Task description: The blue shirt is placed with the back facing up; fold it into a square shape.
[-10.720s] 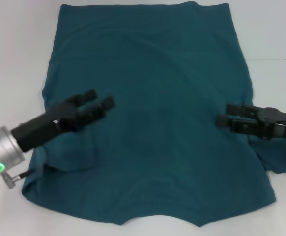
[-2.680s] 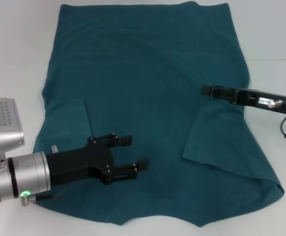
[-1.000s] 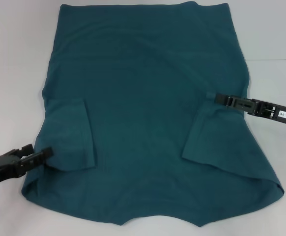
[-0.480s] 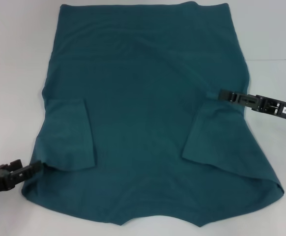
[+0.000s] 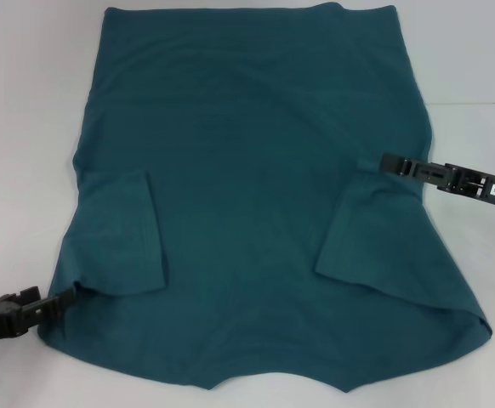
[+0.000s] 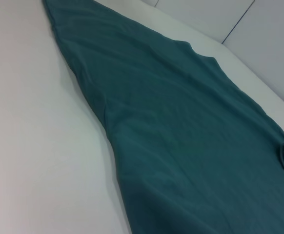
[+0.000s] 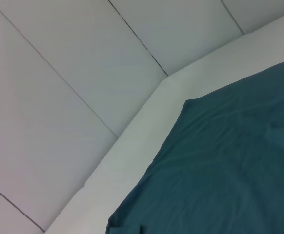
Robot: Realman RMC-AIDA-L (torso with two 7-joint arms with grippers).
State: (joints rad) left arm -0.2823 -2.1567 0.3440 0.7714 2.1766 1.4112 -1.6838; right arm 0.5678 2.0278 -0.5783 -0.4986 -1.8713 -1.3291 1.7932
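- Blue shirt: shown spread flat on the white bench, hem at the far side and collar edge nearest the robot; both short sleeves are already turned inward over the body panel, one near each side edge.
- Left gripper: placed low at the near left corner, its tips at the shirt's outer edge just below the folded left sleeve. It is open; no cloth is held.
- Right gripper: seen edge-on at the right side edge, well above the cloth over the top of the folded right sleeve. Its opening, and any hold on the fabric, cannot be told.
- Wrist views: only the cloth's edge lying on the bench is shown, with wall panels behind; no fingers are shown.
- Step in hand (judged): the sleeve folds are taken as finished, and an approach to the side edges for the lengthwise fold is under way.
- Next move (judged): a firm pinch of the edge layers is called for, then a level carry toward the midline, so that the tucked sleeves are not dragged open.
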